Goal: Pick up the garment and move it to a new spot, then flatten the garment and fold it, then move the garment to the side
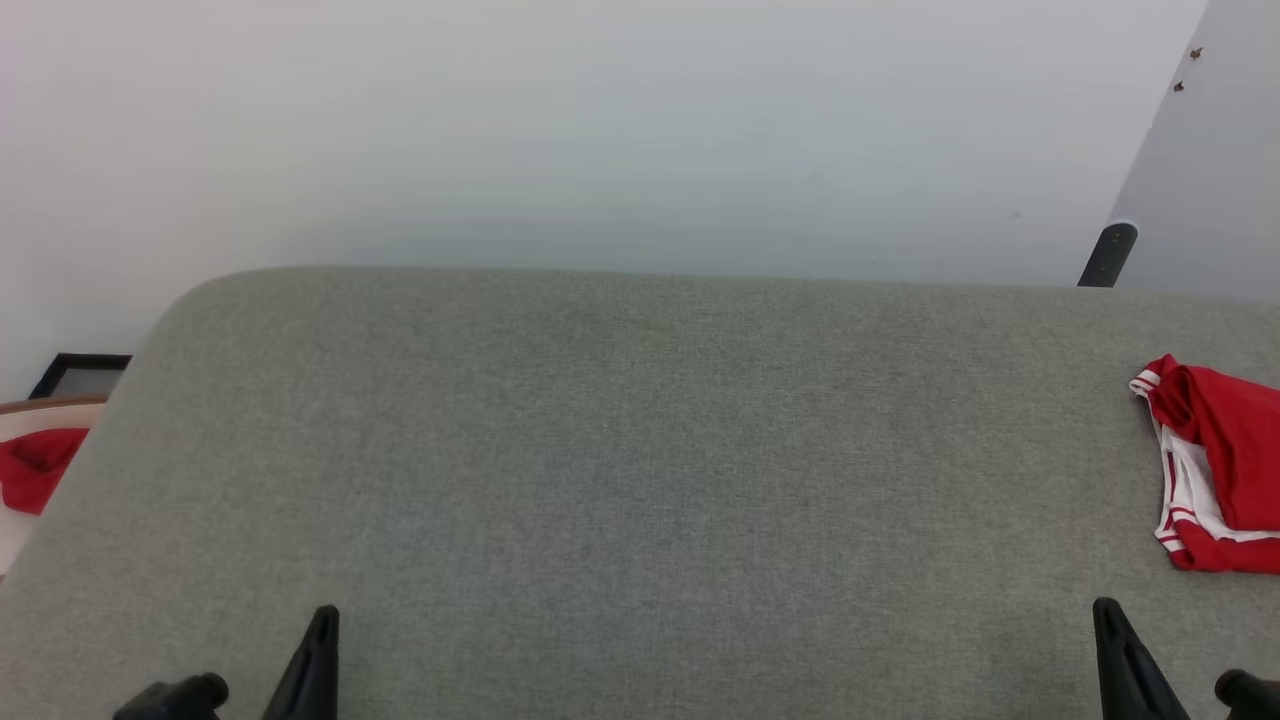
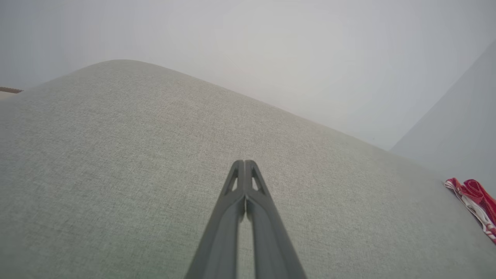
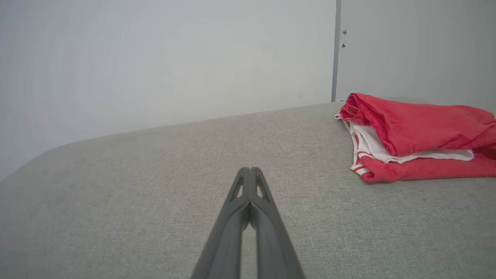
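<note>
The garment (image 1: 1215, 465) is a red shirt with white striped trim, lying in a folded heap at the right edge of the grey padded table (image 1: 640, 450). The right wrist view shows the garment (image 3: 414, 135) up and to the right of my right gripper (image 3: 250, 170), well apart from it. From the left wrist the garment (image 2: 474, 201) is a small red strip at the far right. My left gripper (image 2: 245, 162) hovers over bare table with its fingers pressed together, holding nothing. In the head view the left gripper (image 1: 325, 615) and right gripper (image 1: 1105, 610) sit at the bottom corners, both shut and empty.
A small plain red cloth (image 1: 35, 465) lies off the table's left side on a pale surface, next to a dark frame (image 1: 80, 372). A white wall runs behind the table. A black post (image 1: 1108, 255) stands at the far right corner.
</note>
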Motion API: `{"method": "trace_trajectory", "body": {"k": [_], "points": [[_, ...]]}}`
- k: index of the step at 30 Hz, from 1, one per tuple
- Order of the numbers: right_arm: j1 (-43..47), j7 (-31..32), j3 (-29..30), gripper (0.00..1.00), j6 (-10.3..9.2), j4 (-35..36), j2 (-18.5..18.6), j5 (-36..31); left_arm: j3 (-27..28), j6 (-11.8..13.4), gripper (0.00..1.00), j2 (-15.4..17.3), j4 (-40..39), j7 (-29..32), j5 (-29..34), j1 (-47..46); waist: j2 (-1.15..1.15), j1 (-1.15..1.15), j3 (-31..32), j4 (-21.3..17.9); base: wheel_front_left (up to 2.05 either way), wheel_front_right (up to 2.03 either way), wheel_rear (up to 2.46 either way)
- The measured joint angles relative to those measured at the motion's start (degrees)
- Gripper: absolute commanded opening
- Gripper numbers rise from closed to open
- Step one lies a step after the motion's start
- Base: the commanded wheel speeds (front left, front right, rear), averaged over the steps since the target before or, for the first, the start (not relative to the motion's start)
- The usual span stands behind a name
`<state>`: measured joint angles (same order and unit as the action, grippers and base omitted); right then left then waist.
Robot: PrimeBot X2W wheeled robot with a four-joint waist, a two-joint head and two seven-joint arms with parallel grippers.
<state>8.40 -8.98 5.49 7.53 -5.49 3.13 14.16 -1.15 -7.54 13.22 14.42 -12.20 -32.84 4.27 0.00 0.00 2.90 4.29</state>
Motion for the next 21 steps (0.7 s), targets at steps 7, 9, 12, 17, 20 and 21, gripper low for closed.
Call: {"method": "trace_trajectory", "body": {"k": [7, 9, 12, 17, 20, 21], "points": [[-1.1, 1.37, 0.0, 0.0, 0.0, -0.7, -0.01, 7.64, 0.77, 0.0, 0.0, -0.99, -0.01, 1.74, -5.87, -0.86, 0.0, 0.0, -0.18, -0.26, 0.0, 0.0, 0.0], [-1.56, 1.81, 0.0, 0.0, -0.01, -0.96, -0.02, 9.8, 0.99, 0.0, 0.0, -1.25, -0.01, 2.37, -7.38, -1.1, 0.0, 0.0, -0.24, -0.33, 0.0, 0.0, 0.0], [-2.38, 2.33, 0.0, 0.0, 0.0, -1.19, -0.02, 12.74, 1.3, 0.0, 0.0, -1.66, -0.03, 3.04, -9.76, -1.78, 0.0, 0.0, -0.32, -0.44, 0.0, 0.0, 0.0], [-3.28, 3.23, 0.04, 0.0, -0.01, -1.72, -0.03, 17.71, 1.71, 0.0, 0.0, -2.26, -0.05, 4.14, -13.41, -2.12, 0.0, 0.0, -0.45, -0.62, 0.0, 0.0, 0.0], [-3.54, 3.81, 0.07, 0.0, -0.01, -2.01, -0.04, 20.45, 2.0, 0.0, 0.0, -2.63, -0.05, 4.75, -15.43, -2.66, 0.0, 0.0, -0.53, -0.73, 0.0, 0.0, 0.0], [-3.65, 4.05, 0.09, 0.0, -0.01, -2.13, -0.04, 21.37, 2.07, 0.0, 0.0, -2.78, -0.07, 5.08, -16.16, -2.88, 0.0, 0.0, -0.55, -0.77, 0.0, 0.0, 0.0]]}}
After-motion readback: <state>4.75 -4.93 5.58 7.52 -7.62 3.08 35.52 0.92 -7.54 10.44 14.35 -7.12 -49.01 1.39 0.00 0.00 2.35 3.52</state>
